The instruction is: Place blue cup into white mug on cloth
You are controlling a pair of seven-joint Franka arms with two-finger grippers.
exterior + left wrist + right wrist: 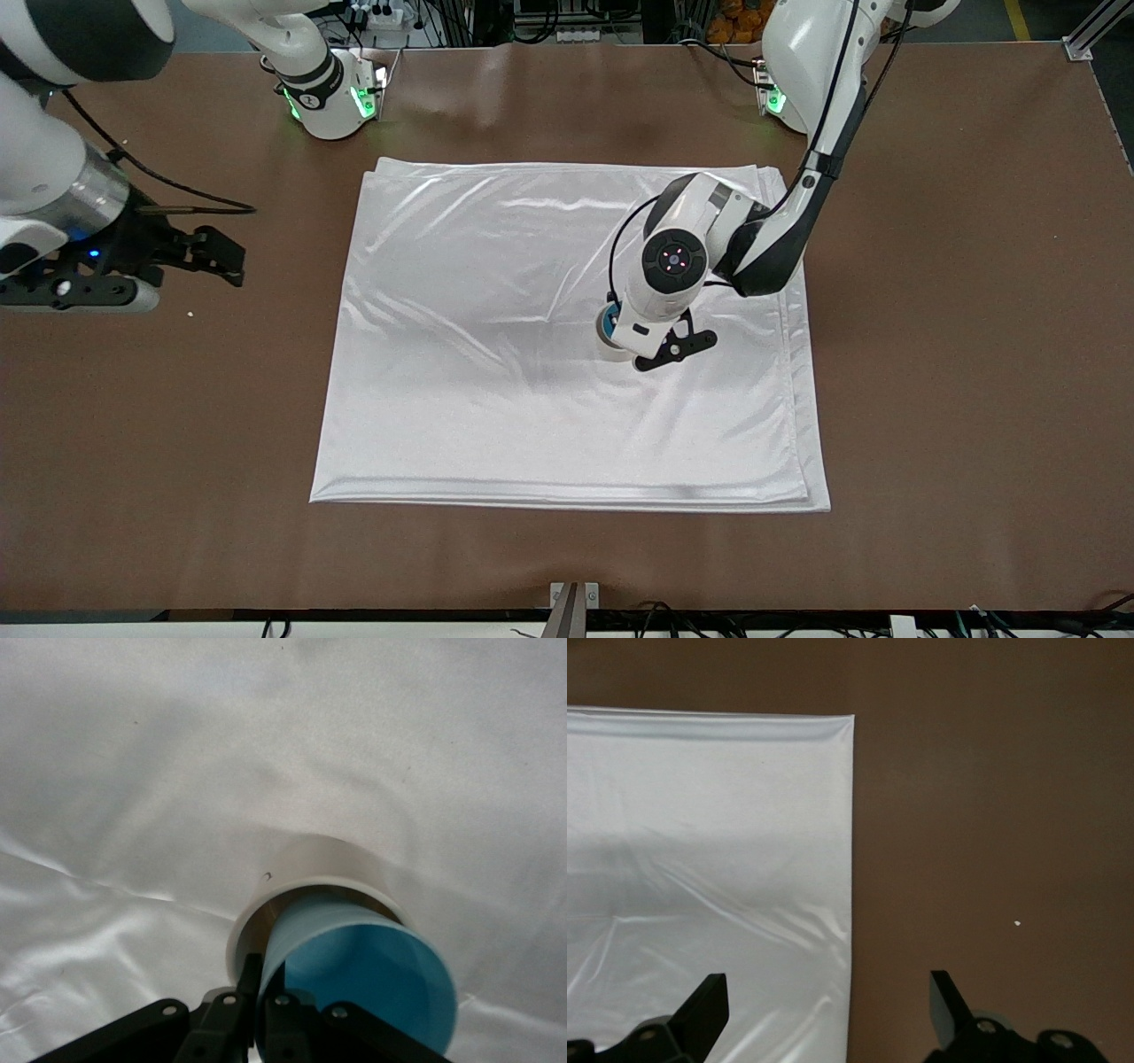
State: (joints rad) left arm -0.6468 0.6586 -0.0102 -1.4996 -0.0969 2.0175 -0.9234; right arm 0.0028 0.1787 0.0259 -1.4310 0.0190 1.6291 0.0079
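Note:
The white cloth (496, 390) lies spread in the middle of the table. The white mug (306, 864) stands upright on it, toward the left arm's end; its handle is hidden. My left gripper (261, 979) is shut on the rim of the blue cup (363, 979), one finger inside and one outside. The cup sits tilted with its lower part inside the mug's mouth. In the front view the left hand covers most of both, with only a sliver of the blue cup (608, 321) and of the mug (613, 353) showing. My right gripper (221, 257) is open and empty, and it waits.
The right gripper (828, 1001) hangs over the bare brown table (957, 354) beside the cloth's edge (849, 859), at the right arm's end. A small white crumb (190, 313) lies on the table near it. The cloth has creases and folded layers at its edges.

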